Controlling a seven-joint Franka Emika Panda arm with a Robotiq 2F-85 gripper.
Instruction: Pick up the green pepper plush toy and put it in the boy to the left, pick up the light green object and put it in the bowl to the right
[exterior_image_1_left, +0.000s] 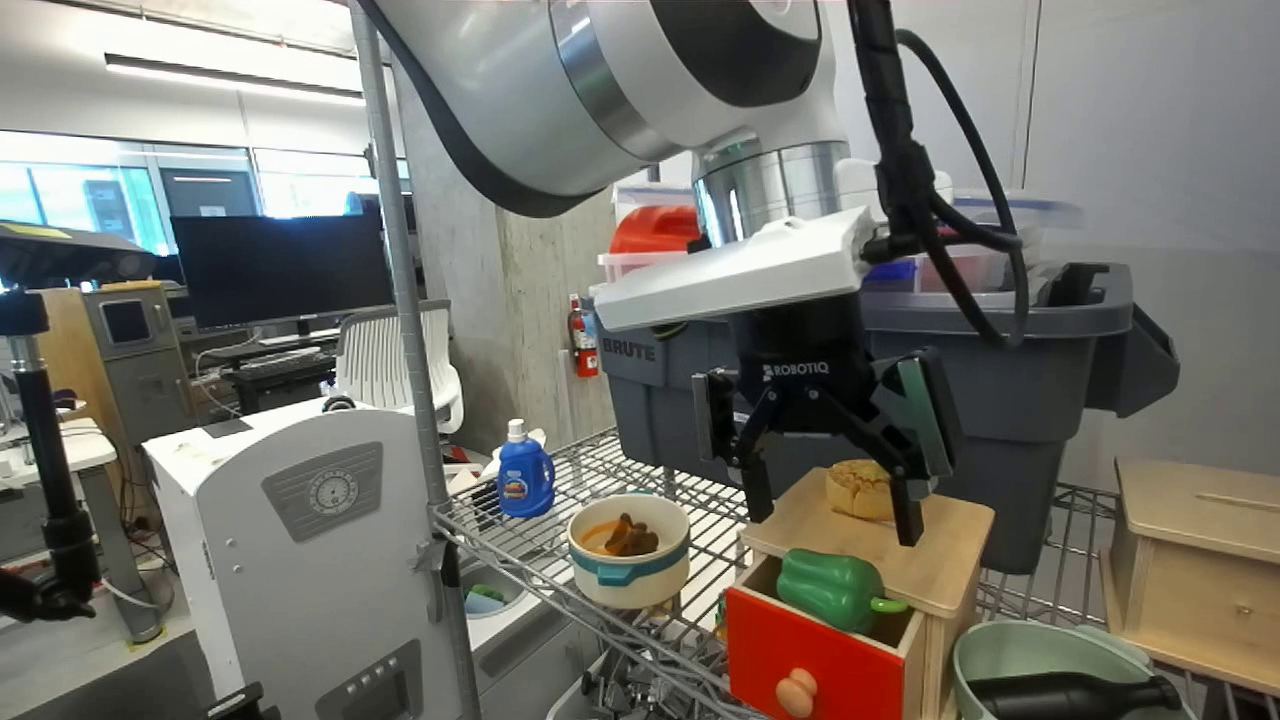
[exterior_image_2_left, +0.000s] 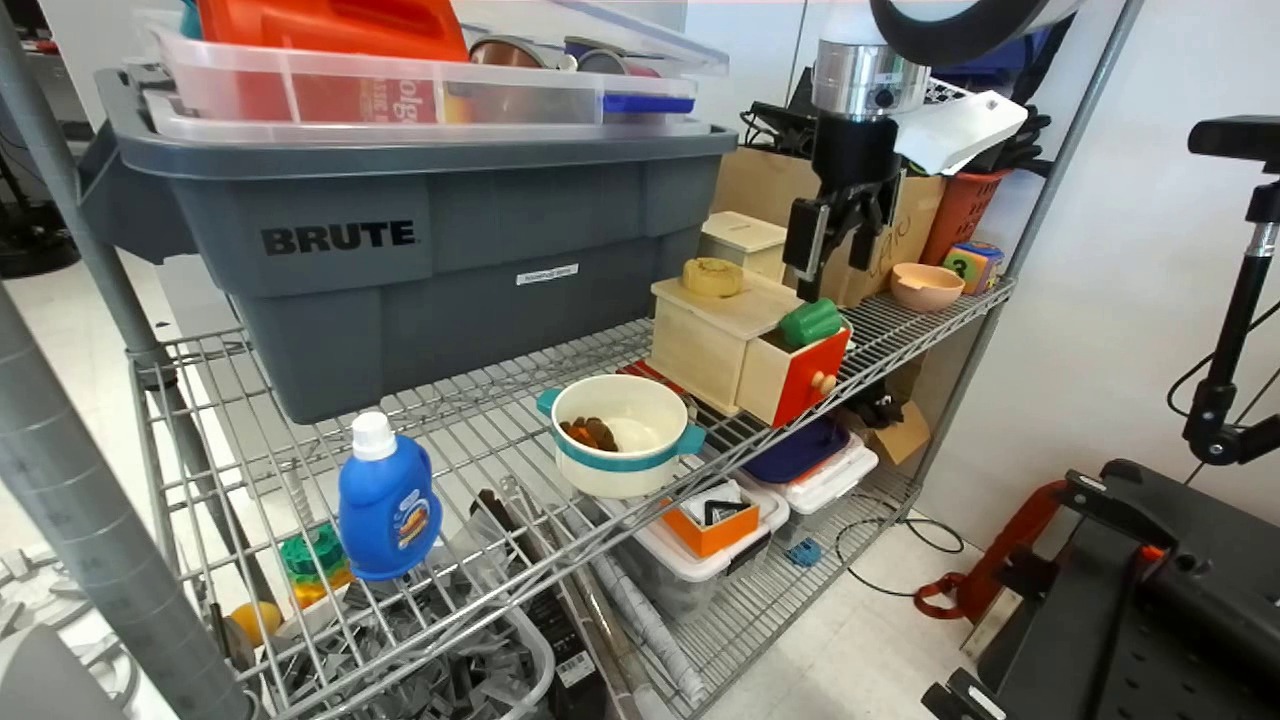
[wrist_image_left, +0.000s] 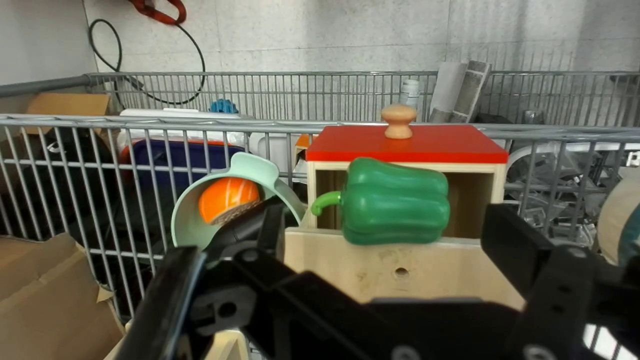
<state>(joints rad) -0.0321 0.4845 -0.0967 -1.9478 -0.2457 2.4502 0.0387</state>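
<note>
At the far left of the shelf, a blue bottle stood upright, with no apparent part in the work. To its right, a cream bowl with a teal band held brown pieces; it was judged the left-hand destination, reading "boy" as "bowl". Next, in an extended red-fronted drawer, the green pepper lay on its side, rising above the drawer walls, which should leave its body exposed for grasping. Above it hung the gripper, jaws wide apart and nothing between them, presumably set for that pick. A bread-like item rested on the cabinet. Right of this, the grey-green bowl held a black bottle and, per the wrist view, an orange item; remaining space appeared limited. No separate light green object could be identified.

The room showed, leftmost, a dark monitor, then a white chair and a fire extinguisher. The goods stood on a wire shelf, an open metal grid, alongside a grey tub.
</note>
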